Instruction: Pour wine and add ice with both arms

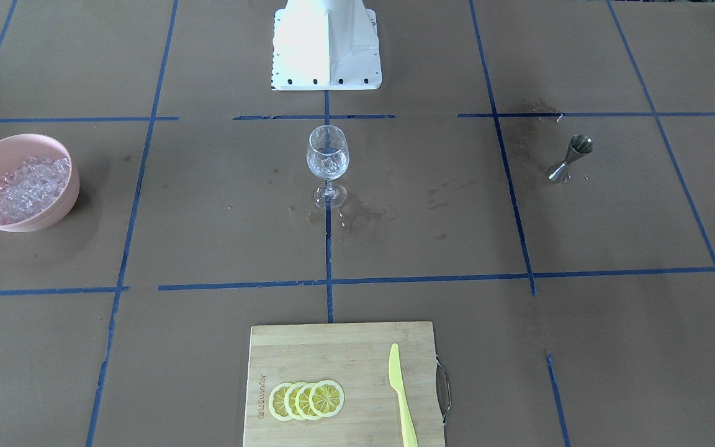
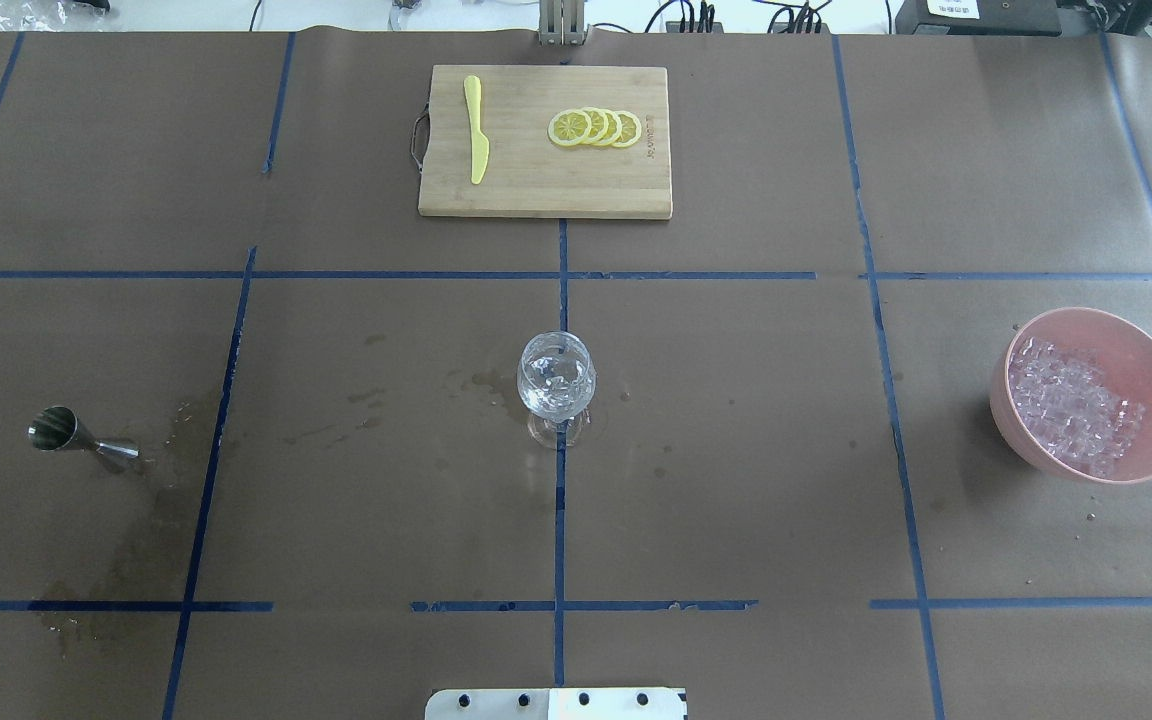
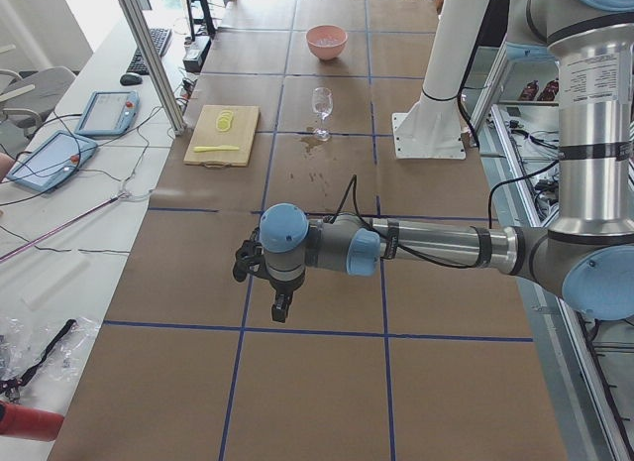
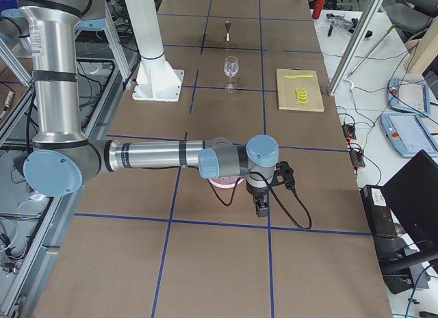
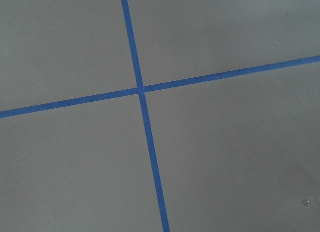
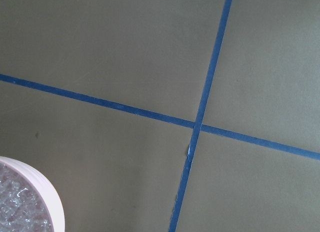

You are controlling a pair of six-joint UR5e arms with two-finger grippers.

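A clear wine glass [image 1: 328, 162] with some ice in it stands at the table's middle, also in the overhead view [image 2: 556, 385]. The ice [image 2: 1071, 402] fills a pink bowl [image 2: 1141, 350] on my right side; its rim [image 6: 52, 199] shows in the right wrist view. A steel jigger [image 2: 76, 437] stands on my left side. My left gripper [image 3: 282, 304] points down over bare table, far from the glass. My right gripper [image 4: 261, 207] points down just beside the bowl. Both show only in side views, so I cannot tell whether they are open or shut.
A bamboo cutting board [image 2: 536, 185] at the far edge carries lemon slices [image 2: 596, 127] and a yellow knife [image 2: 476, 140]. Wet stains [image 2: 166, 470] lie around the glass foot [image 1: 339, 214] and near the jigger. The white base [image 1: 326, 43] stands at my side.
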